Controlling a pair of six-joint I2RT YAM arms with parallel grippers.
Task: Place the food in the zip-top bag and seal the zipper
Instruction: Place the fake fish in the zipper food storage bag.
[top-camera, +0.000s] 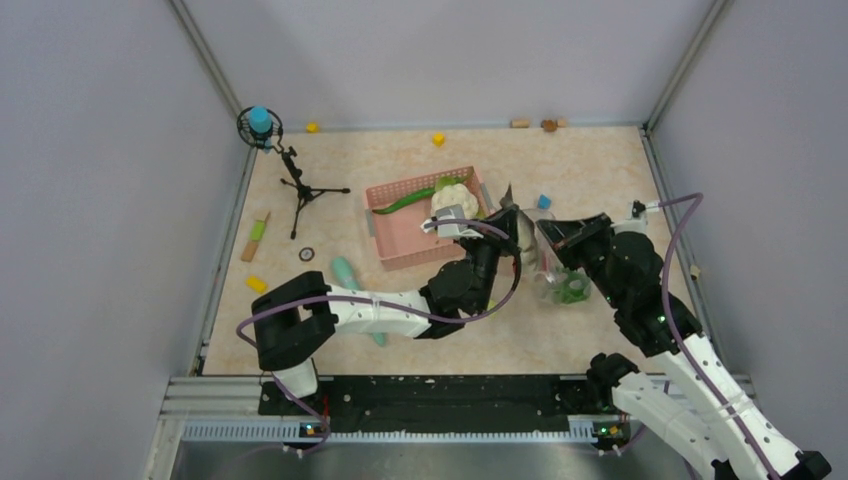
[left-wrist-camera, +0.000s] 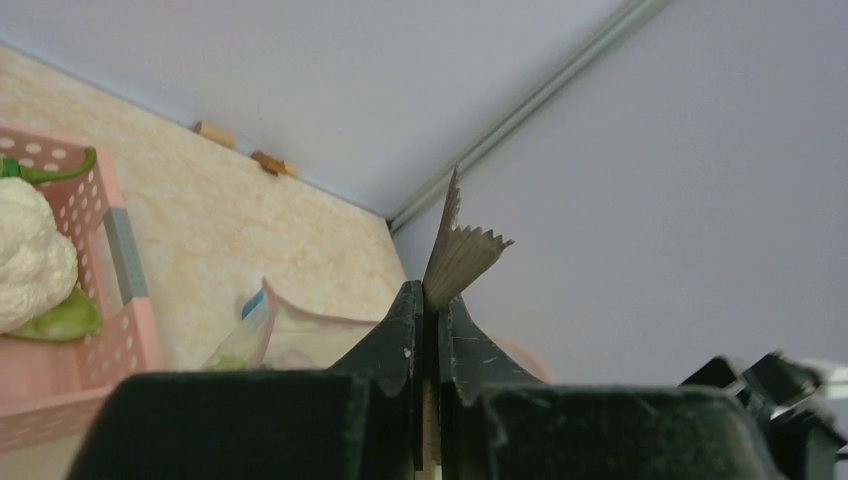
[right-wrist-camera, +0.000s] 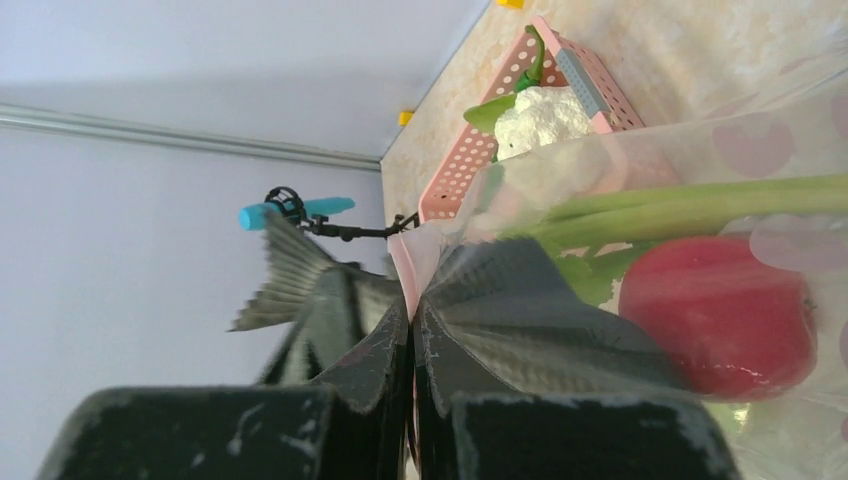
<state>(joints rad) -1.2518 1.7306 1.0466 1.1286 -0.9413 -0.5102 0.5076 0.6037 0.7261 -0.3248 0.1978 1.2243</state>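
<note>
Your right gripper (right-wrist-camera: 412, 310) pinches the zip-top bag (right-wrist-camera: 720, 140) mouth; your left gripper (left-wrist-camera: 430, 300), clamped shut alongside, sits nearer the cauliflower (top-camera: 455, 198), leftward.

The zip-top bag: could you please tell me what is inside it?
Through the clear zip-top bag show a red tomato, a pale green leek stalk and a green leafy piece. The right gripper hides its near corner.

Red tomato (right-wrist-camera: 720, 320); white cauliflower (right-wrist-camera: 540, 115); pink perforated basket (right-wrist-camera: 465, 160); beige marbled table (top-camera: 580, 170).
</note>
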